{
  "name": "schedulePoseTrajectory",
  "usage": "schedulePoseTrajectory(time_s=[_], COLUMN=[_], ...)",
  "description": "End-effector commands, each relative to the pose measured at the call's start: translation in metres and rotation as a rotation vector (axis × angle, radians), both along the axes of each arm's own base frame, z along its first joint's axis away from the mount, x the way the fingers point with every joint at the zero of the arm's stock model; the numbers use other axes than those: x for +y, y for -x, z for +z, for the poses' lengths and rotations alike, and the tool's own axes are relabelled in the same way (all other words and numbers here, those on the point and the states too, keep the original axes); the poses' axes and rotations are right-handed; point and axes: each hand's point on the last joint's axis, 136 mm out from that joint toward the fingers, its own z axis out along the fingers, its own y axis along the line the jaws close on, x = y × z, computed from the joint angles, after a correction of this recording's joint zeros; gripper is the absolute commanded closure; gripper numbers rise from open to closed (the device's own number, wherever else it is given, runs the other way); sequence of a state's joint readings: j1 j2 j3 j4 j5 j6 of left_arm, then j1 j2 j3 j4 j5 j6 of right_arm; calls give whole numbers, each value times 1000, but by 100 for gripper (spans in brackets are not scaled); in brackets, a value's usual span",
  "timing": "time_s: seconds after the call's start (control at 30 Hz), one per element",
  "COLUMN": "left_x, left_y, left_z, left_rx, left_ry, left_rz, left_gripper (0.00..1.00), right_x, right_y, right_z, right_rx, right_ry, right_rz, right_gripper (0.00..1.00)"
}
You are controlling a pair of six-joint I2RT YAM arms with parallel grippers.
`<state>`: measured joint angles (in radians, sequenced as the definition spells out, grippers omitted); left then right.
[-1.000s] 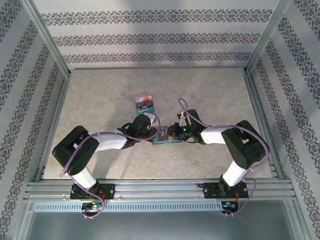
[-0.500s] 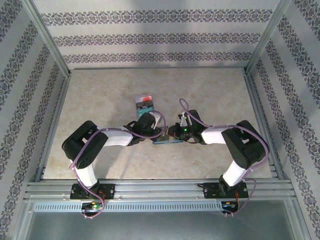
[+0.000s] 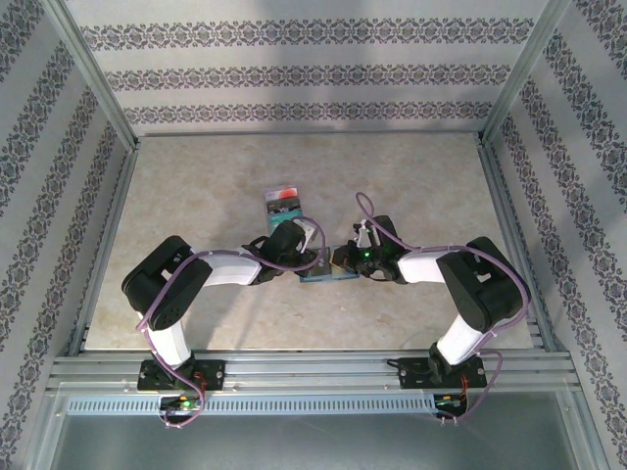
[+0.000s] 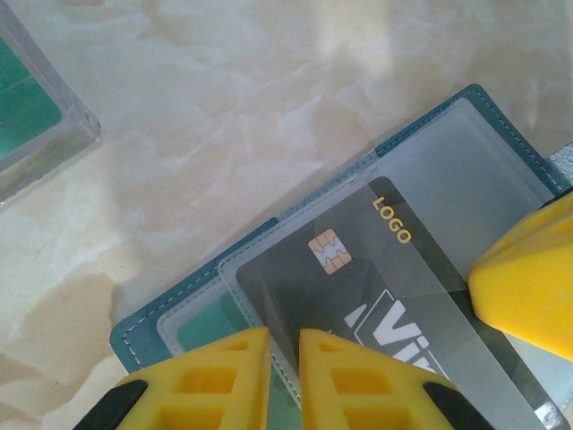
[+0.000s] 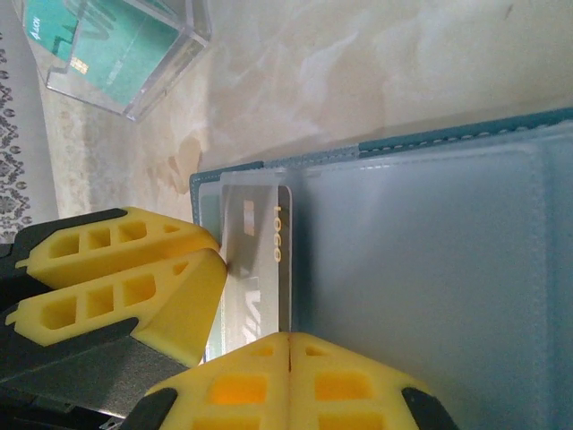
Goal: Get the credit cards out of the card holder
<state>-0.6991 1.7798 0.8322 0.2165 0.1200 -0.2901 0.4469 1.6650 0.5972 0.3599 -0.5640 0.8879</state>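
The slate-blue card holder point(image 3: 328, 275) lies open on the table between both grippers, its clear sleeves point(image 4: 466, 170) facing up. A black credit card point(image 4: 358, 278) with a chip and "LOGO" sits in one sleeve, which is lifted off the page below it point(image 5: 260, 260). A teal card point(image 4: 210, 324) lies in the slot underneath. My left gripper point(image 4: 284, 336) is partly open at the stitched edge of that lifted sleeve. My right gripper point(image 5: 288, 339) is shut with nothing between its fingers, tips down on the holder point(image 5: 430, 269) beside the black card. One of its fingers point(image 4: 528, 278) rests at the sleeve's right side.
A clear plastic box point(image 3: 283, 204) stands just beyond the holder, with a teal card point(image 5: 116, 45) inside and a red one on top in the overhead view. Bare marbled tabletop point(image 3: 216, 186) surrounds it, fenced by metal rails point(image 3: 505, 225).
The left arm shifted a little to the right and down, keeping its gripper at the holder's left edge. The right gripper's fingers closed fully and stayed on the holder.
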Motion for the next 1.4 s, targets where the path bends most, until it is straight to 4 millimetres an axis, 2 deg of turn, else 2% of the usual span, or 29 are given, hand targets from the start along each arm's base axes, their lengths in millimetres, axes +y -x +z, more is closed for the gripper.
schedulePoseTrajectory(time_s=[0.0,0.1,0.33,0.57,0.73,0.9,1.17,1.37], left_x=[14,13,10,9,9,11,22,25], left_y=[7,7,9,10,11,11,10,9], left_z=[-21,-20,-23,-24,-25,-26,-26,-25], left_rx=[49,49,65,71,74,77,70,67], left_ry=[-90,-86,-68,-59,-57,-61,-95,-97], left_rz=[7,6,2,0,4,11,32,41], left_gripper=[84,84,86,86,86,86,87,88], right_x=[-3,-4,3,6,10,12,-6,-15], right_y=[-1,-1,1,1,1,1,0,-1], right_z=[6,5,2,-6,-11,-7,-1,-2], right_rx=[-30,-31,-24,-5,5,-5,-23,-19], right_ry=[-13,-15,-25,-25,-40,-67,-72,-74], right_rz=[3,6,23,24,29,31,-6,-25], right_gripper=[96,96,80,77,78,88,93,93])
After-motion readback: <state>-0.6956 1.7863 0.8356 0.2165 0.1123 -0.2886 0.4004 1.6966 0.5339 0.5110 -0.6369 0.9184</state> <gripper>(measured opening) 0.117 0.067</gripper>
